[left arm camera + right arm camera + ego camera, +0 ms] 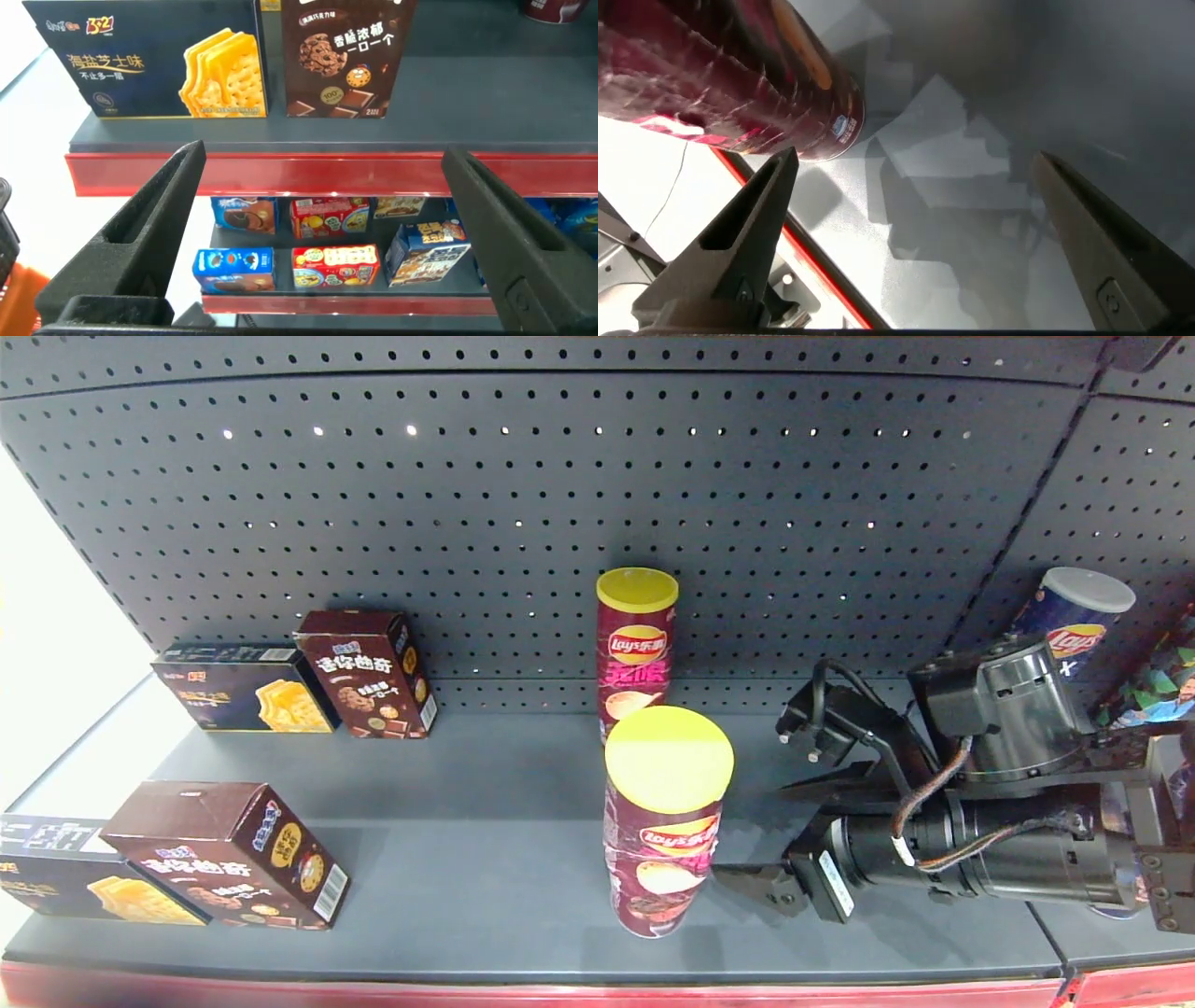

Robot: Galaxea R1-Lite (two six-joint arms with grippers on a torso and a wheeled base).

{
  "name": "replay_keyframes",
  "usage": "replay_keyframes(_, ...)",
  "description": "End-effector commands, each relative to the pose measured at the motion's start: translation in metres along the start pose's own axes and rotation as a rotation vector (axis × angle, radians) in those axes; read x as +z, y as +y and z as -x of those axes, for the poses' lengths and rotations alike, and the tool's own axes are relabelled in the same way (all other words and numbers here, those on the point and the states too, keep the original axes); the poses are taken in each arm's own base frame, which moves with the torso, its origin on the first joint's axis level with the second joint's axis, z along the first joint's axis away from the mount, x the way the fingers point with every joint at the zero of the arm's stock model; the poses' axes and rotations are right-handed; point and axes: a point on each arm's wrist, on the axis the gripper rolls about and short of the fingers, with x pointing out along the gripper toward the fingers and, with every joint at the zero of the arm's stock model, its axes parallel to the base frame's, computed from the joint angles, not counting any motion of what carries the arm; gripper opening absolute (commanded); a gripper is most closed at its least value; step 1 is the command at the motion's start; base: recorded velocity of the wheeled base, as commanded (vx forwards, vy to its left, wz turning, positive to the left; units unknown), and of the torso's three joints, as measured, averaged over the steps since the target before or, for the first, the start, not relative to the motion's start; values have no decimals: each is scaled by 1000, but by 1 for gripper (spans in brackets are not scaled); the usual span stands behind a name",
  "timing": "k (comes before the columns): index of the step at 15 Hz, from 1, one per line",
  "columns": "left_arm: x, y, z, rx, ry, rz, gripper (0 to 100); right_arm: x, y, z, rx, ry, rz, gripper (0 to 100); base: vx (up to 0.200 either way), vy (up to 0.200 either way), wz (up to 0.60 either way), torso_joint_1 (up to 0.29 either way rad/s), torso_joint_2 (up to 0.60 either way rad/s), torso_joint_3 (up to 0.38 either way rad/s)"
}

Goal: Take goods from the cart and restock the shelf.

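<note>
Chip can stands upright near the front of the shelf, lined up before a second can, seemingly to form a tidy row; right gripper just beside it, jaws spread, empty; left gripper likewise spread, facing the red lip.

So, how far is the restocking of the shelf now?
Done: on the shelf stand a rear can, at the back, and a front can, near the edge. In hand: nothing; the right pincer is open beside the front can, and the left pincer is open before the shelf's front edge. Left: probably further goods; how many I cannot tell.
</note>
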Motion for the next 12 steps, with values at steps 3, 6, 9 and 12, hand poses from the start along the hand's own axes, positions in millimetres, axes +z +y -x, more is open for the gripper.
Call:
replay_keyframes(3, 0, 0, 0, 0, 3, 1, 100, 2, 2, -1, 7, -4, 5, 100, 0, 0, 0, 0, 0, 0)
replay_keyframes(6, 0, 0, 0, 0, 3, 1, 100, 1, 6, -1, 19, -1, 12, 100, 0, 0, 0, 0, 0, 0)
replay_keyframes(9, 0, 0, 0, 0, 2, 1, 100, 1, 10, 1, 33, -5, 21, 100, 0, 0, 0, 0, 0, 0)
replay_keyframes(12, 0, 0, 0, 2, 2, 2, 100, -4, 9, 3, 26, 6, 15, 100, 0, 0, 0, 0, 0, 0)
